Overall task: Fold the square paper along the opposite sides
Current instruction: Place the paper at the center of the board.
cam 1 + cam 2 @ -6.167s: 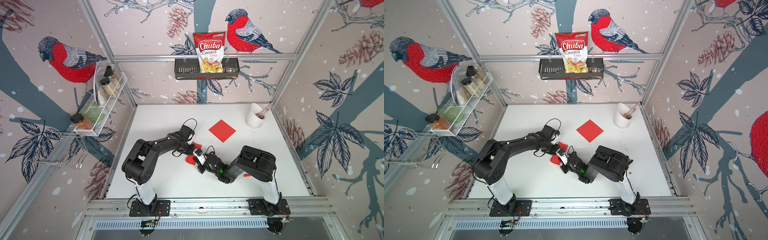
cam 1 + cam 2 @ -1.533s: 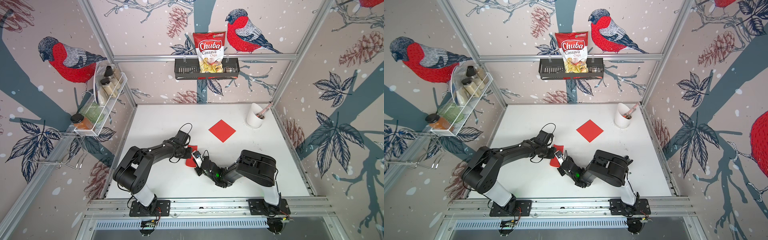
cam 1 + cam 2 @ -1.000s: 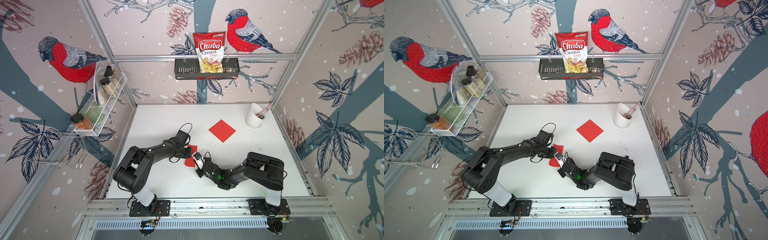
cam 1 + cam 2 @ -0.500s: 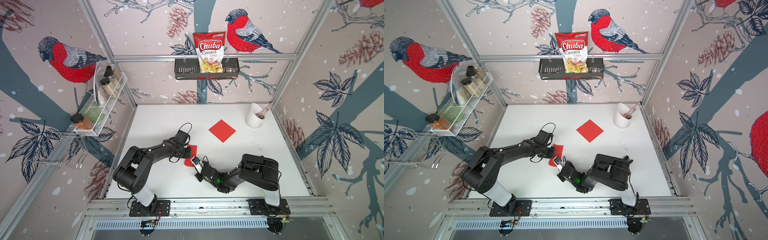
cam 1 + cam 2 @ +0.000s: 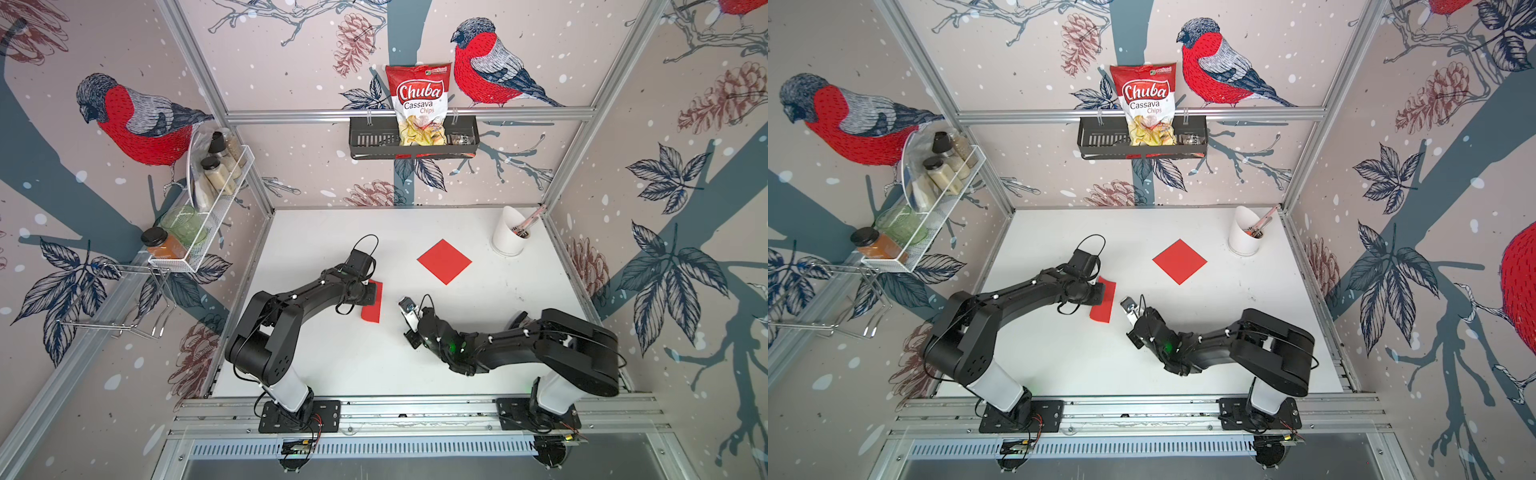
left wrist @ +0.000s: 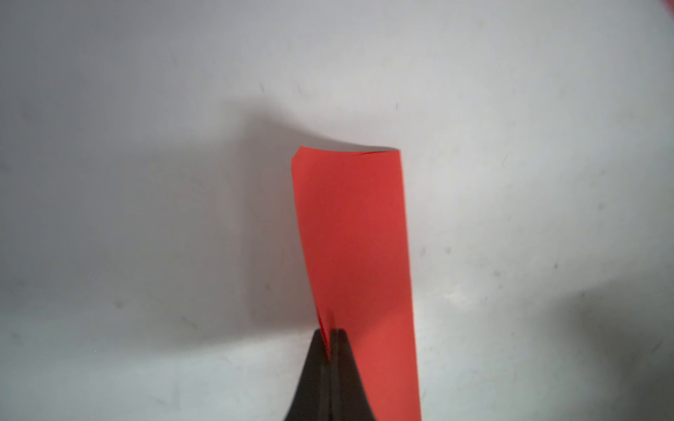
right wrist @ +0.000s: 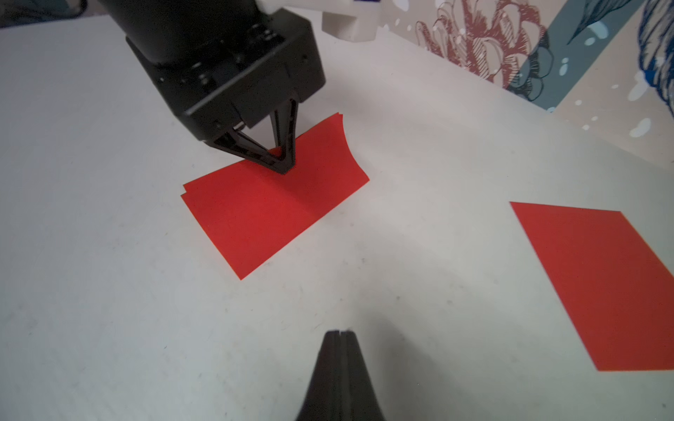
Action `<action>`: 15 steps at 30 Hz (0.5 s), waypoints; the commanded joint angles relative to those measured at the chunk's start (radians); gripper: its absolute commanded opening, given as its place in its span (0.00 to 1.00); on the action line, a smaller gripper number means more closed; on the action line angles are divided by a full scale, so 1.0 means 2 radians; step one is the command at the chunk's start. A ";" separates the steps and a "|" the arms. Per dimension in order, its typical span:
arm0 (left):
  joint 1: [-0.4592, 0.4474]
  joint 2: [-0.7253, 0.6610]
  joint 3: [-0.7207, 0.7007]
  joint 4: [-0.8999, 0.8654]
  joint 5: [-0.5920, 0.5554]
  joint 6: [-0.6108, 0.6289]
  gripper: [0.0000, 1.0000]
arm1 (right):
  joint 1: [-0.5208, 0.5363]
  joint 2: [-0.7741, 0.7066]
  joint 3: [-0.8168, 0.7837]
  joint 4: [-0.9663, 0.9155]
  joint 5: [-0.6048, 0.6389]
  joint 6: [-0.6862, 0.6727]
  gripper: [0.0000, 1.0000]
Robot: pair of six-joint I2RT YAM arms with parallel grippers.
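On the counter [image 5: 332,365], left of centre, the folded paper [image 5: 372,309] is lying doubled; the left hand [image 6: 331,333] is clamping its paired edges, likely to hold them aligned. The right hand [image 7: 340,337], fingers together and empty, is hovering near, probably ready to press the crease.

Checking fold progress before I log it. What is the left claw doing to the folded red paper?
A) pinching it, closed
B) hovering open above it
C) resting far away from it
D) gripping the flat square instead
A: the left claw is closed on the folded red paper at its edge, with red caught in the pinch.
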 commanded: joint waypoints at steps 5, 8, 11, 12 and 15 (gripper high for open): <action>0.037 0.046 0.065 0.023 -0.039 0.072 0.00 | -0.043 -0.028 -0.016 0.041 -0.032 0.019 0.00; 0.051 0.079 0.085 0.039 -0.015 0.081 0.00 | -0.049 -0.038 -0.030 0.056 -0.040 0.022 0.00; 0.060 0.106 0.115 0.049 0.005 0.079 0.00 | -0.056 -0.040 -0.036 0.062 -0.049 0.027 0.00; 0.063 0.116 0.125 0.051 0.010 0.081 0.00 | -0.057 -0.041 -0.037 0.064 -0.051 0.028 0.00; 0.070 0.147 0.159 0.044 0.009 0.088 0.00 | -0.057 -0.042 -0.038 0.068 -0.055 0.033 0.00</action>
